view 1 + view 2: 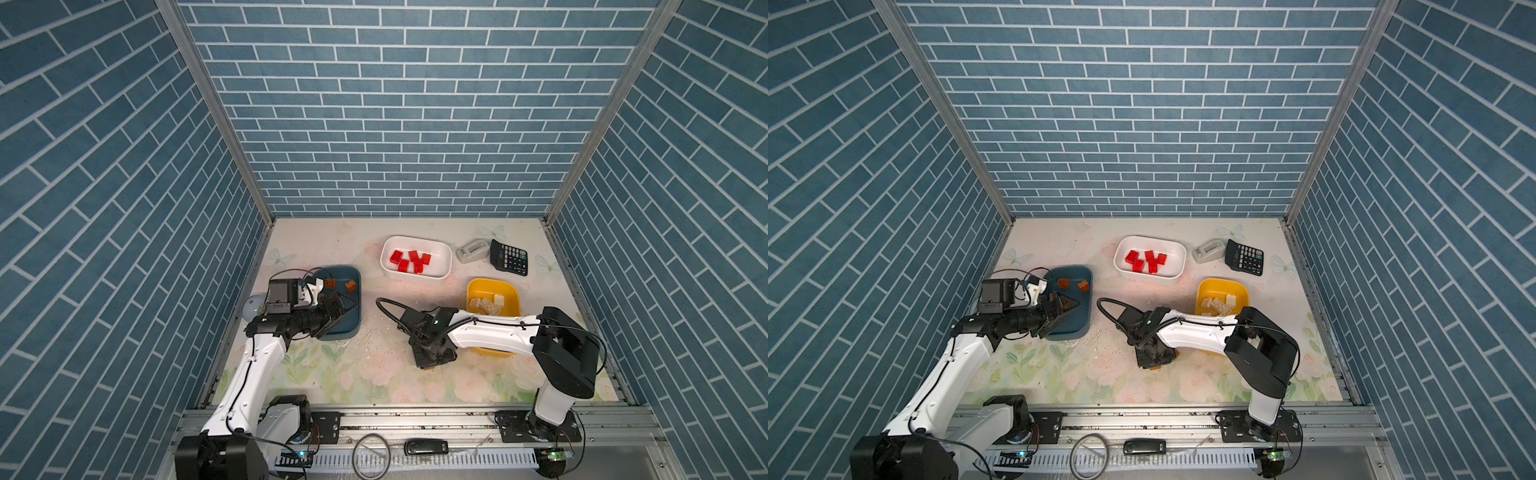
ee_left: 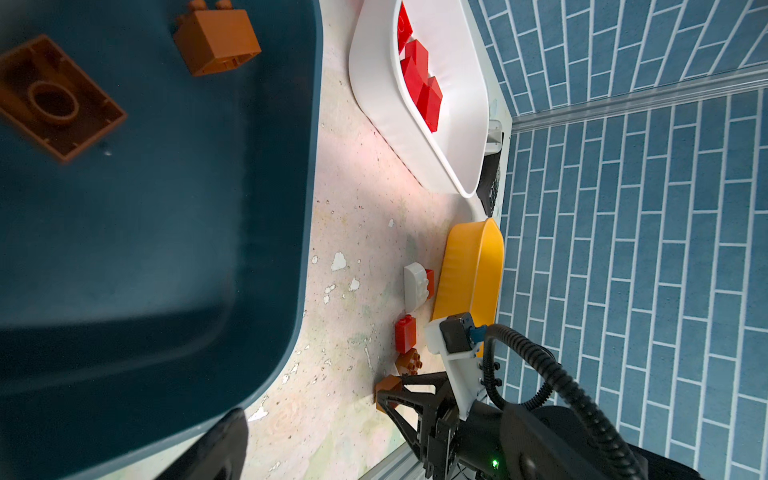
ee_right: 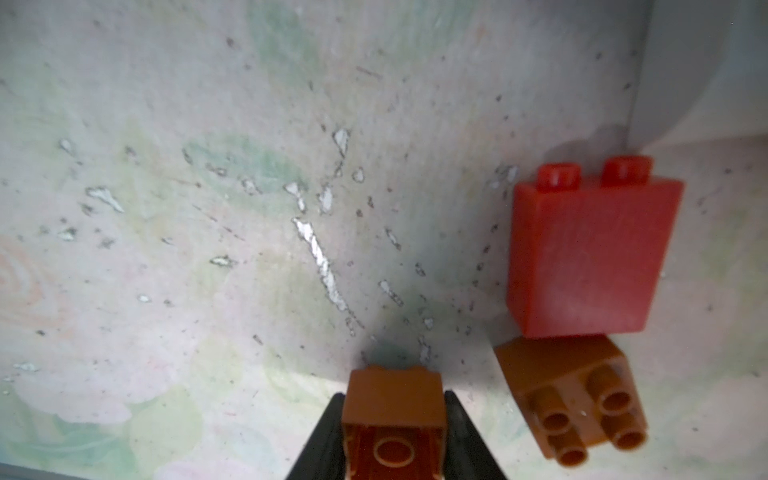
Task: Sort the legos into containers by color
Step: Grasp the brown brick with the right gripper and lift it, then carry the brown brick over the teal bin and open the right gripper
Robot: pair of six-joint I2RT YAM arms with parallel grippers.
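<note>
Down at the mat [image 3: 208, 208], just beside the yellow tub [image 1: 512, 291], the right gripper [image 3: 394, 415] is clamped on a brown brick [image 3: 395, 390]. One black finger presses each side, and the brick's hollow underside faces the wrist camera. Whether that brick rests on the mat or hangs just clear of it cannot be told.

Close by, between the gripper and the yellow tub, a second brown brick [image 3: 573, 399] lies tipped with its studs showing, touching a red brick [image 3: 590, 257] that lies on its side. Further along the yellow tub's wall sits a white brick [image 2: 417, 286] with another red piece [image 2: 430, 279] tight against it. Inside the yellow tub lie several cream bricks [image 1: 488, 305].

Beyond the yellow tub, toward the back wall, the white tub [image 1: 441, 252] holds a cluster of red bricks [image 1: 409, 262].

Well apart from the yellow tub, across the mat, the left gripper [image 1: 1066, 305] hangs over the teal tub [image 1: 351, 318], its jaws spread wide with nothing between them. At least three loose brown bricks [image 2: 216, 41] lie on the teal tub's floor, one of them upside down.
</note>
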